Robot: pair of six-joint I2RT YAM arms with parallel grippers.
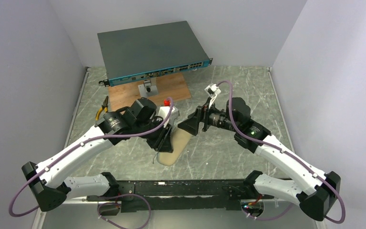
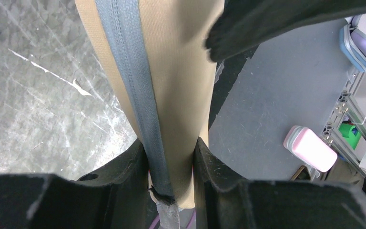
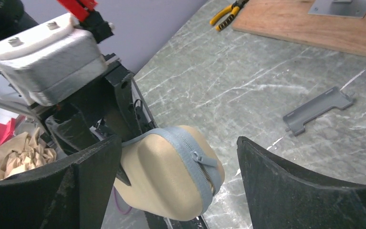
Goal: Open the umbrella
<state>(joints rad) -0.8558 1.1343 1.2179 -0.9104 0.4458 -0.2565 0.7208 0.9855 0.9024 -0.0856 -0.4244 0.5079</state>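
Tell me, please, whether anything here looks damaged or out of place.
The zipper tape end of the beige zippered case looks frayed, just where the left gripper clamps the case. Farther back, the network switch sits tilted on a small stand.

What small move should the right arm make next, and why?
Probably ease the right gripper forward and pinch the zipper pull: the left gripper clamps the beige case, the zipper looks closed, and the right jaws stand open either side of that end.
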